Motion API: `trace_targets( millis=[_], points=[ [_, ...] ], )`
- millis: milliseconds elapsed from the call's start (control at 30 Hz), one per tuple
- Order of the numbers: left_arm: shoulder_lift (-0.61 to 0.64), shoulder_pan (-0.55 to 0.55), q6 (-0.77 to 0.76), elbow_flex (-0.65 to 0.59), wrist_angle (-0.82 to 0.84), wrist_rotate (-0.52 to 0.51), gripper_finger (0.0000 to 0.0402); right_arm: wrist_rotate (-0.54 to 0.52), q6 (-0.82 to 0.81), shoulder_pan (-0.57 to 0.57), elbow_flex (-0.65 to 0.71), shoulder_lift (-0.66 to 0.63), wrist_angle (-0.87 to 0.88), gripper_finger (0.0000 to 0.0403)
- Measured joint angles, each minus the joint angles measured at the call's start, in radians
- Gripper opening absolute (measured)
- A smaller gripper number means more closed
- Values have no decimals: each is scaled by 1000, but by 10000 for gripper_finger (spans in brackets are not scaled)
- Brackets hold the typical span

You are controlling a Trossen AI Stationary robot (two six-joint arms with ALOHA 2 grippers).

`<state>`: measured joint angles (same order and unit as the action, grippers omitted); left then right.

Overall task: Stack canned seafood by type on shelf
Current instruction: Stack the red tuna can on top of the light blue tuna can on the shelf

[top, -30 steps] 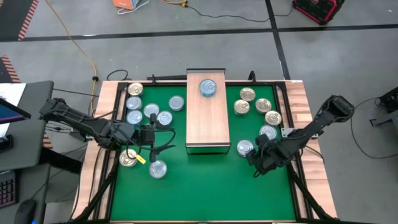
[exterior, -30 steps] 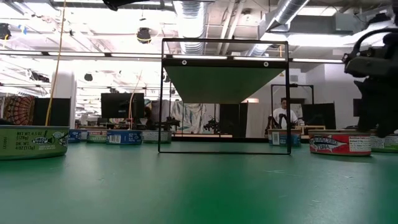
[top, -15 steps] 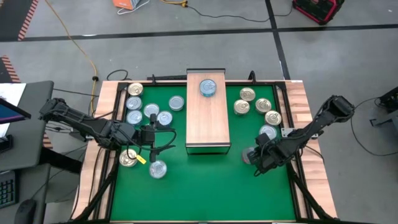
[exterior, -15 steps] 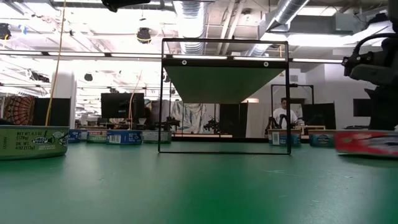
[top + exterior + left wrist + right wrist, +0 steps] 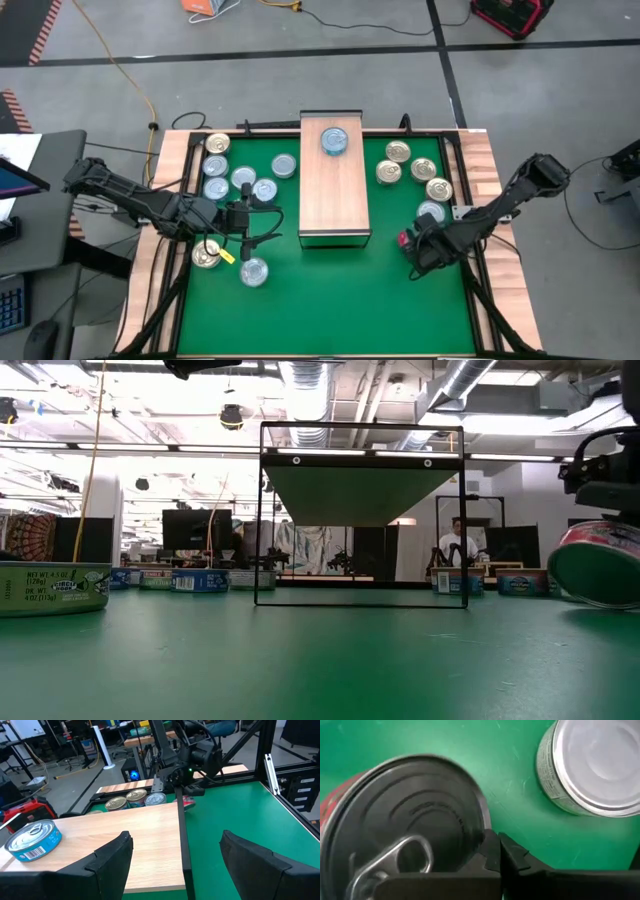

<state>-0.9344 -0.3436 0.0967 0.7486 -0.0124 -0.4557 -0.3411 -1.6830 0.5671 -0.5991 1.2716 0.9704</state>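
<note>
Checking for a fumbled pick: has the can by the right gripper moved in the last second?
Yes. The can has tipped on edge beside the shut right gripper.

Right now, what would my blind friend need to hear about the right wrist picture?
The right hand is shut beside a tipped-up can with a pull tab and red side. Another can with a plain silver top sits nearby on the green mat.
</note>
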Motion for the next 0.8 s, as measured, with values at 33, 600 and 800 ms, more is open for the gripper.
trace_targets(
  millis=[33,600,800],
  points=[
    [0,0,0,0,0,0,288,16,10,-11,0,0,1,22],
    [0,0,-4,0,8,0,288,184,196,-207,-2,-110,82,31],
    [0,0,-6,0,12,1,288,158,229,-198,-39,-161,89,40]
  ],
)
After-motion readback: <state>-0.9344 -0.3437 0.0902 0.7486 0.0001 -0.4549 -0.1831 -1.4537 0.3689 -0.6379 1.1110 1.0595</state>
